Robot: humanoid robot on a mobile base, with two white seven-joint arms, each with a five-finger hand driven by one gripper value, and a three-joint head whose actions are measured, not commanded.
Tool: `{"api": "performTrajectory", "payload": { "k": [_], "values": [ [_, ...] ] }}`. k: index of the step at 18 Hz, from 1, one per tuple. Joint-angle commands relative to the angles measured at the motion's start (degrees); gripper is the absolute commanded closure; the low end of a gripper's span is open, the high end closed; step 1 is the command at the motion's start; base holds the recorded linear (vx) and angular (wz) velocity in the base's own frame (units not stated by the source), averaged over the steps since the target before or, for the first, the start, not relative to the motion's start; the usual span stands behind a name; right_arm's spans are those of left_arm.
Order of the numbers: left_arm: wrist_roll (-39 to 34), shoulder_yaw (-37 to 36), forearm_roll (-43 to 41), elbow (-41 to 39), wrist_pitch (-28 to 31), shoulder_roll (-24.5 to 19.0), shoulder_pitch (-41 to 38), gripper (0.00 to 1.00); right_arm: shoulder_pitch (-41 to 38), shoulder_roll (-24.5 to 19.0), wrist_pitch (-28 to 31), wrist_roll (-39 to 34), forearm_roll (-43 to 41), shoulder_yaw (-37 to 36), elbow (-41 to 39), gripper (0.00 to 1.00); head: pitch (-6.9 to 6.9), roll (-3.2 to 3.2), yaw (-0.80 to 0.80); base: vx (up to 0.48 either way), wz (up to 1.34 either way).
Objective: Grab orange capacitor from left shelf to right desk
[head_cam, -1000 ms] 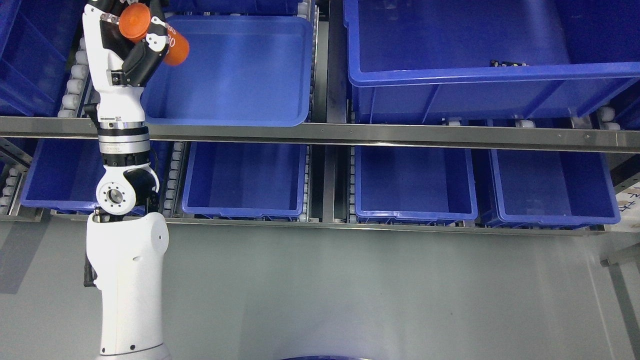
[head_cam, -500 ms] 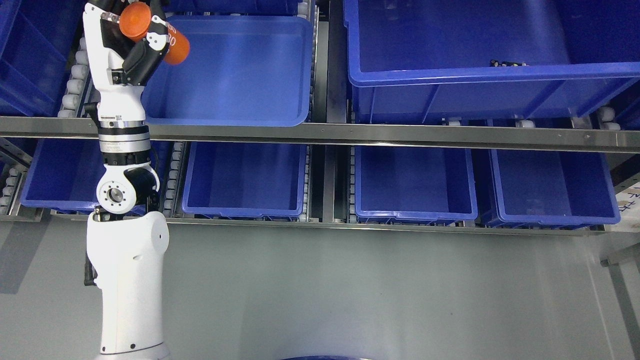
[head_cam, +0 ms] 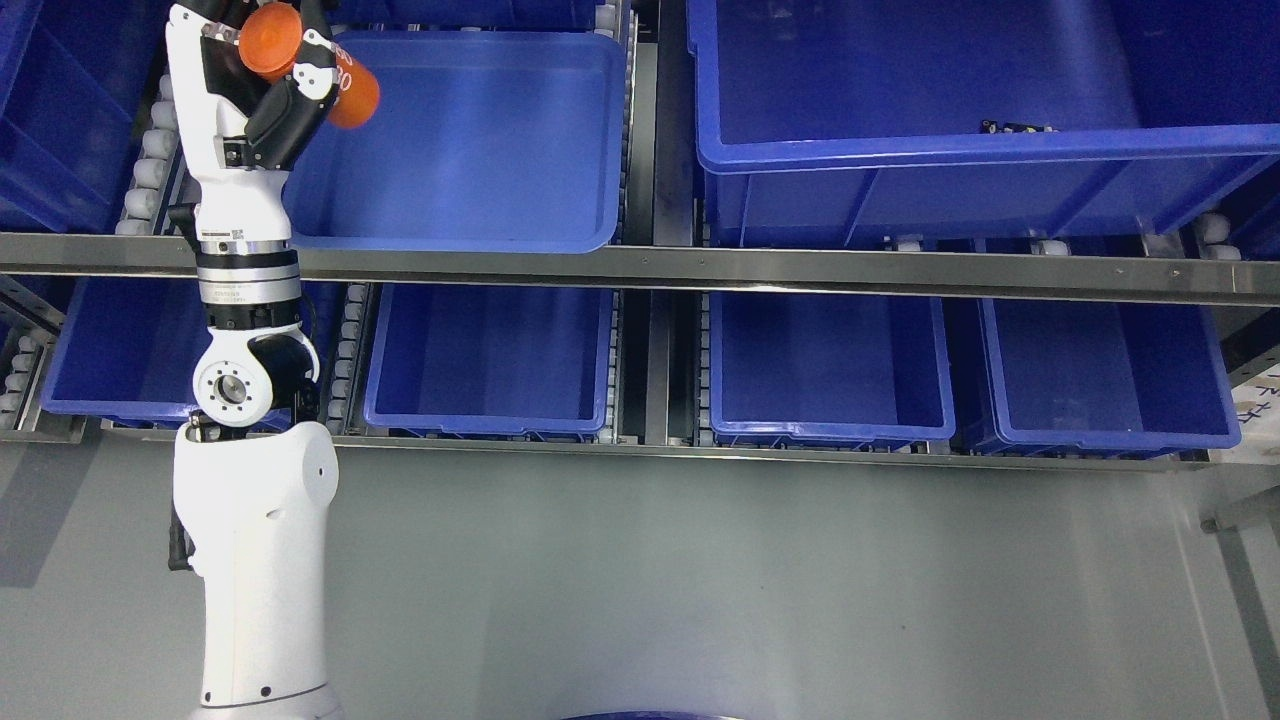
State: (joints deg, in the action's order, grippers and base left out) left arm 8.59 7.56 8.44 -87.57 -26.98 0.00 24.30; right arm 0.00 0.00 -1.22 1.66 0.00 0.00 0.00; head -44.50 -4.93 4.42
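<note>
My left hand [head_cam: 265, 70] is raised at the top left of the head view, its fingers [head_cam: 290, 105] curled around an orange capacitor [head_cam: 275, 40], a cylinder lying at a slant with its round end toward me. The hand holds it at the left rim of a blue bin [head_cam: 560, 235] on the upper shelf level. The white left arm [head_cam: 255, 560] rises from the bottom edge. The right hand is out of view.
A steel shelf rail [head_cam: 800, 268] crosses the view. A larger blue bin [head_cam: 960, 150] stands upper right. Several blue bins sit on the lower level, one below the middle [head_cam: 490, 415]. Grey floor [head_cam: 750, 580] lies in front.
The hand with the capacitor has stayed still; nothing has visibly changed.
</note>
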Motion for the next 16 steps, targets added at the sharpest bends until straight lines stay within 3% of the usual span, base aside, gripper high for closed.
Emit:
{"api": "performTrajectory", "payload": {
  "k": [1, 16],
  "values": [
    [0.03, -0.09, 0.0, 0.03, 0.0, -1.0, 0.13, 0.99, -1.14, 1.0, -0.1, 0.01, 0.18, -0.7, -1.0, 0.0, 0.0, 0.0, 0.0, 0.0, 0.0],
    [0.03, 0.44, 0.0, 0.38, 0.35, -1.0, 0.75, 0.99, -1.14, 1.0, -0.1, 0.01, 0.18, -0.7, -1.0, 0.0, 0.0, 0.0, 0.0, 0.0, 0.0]
  ]
}}
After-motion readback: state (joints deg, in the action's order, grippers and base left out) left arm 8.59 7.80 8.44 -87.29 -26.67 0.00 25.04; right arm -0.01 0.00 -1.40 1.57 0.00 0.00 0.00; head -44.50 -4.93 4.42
